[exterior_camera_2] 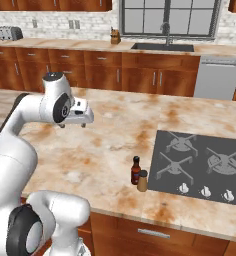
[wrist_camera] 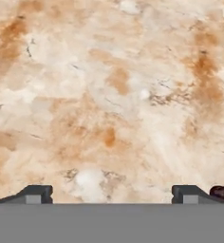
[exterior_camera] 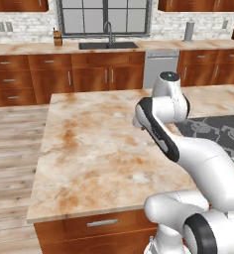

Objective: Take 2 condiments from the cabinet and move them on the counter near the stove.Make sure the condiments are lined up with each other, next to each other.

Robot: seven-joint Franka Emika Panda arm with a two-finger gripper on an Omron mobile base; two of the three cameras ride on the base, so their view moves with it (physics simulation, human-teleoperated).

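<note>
a broad beige worktop (exterior_camera_2: 105, 150) with rust-brown marbling carries a flat black stove (exterior_camera_2: 202, 167) set flush toward its right end. just off the stove's near left corner, close to the worktop's front edge, stand the two condiments side by side and touching or nearly so: a slim dark red sauce bottle (exterior_camera_2: 135, 170) with a black cap, and a shorter tan shaker (exterior_camera_2: 142, 181) with a dark brown top just in front of it.

the white arm is raised above the worktop's left part, well apart from both. its pincer (wrist_camera: 111, 192) is spread wide with nothing between the tips, looking down on bare stone.

both containers look light, rigid and smooth-sided, and probably easy to tip; the bottle more so, being tall and narrow. a hold around the bottle's body below the neck, and around the shaker's middle, seems safest.

the bottle's dark label is too small to read; no brand or writing can be made out.
</note>
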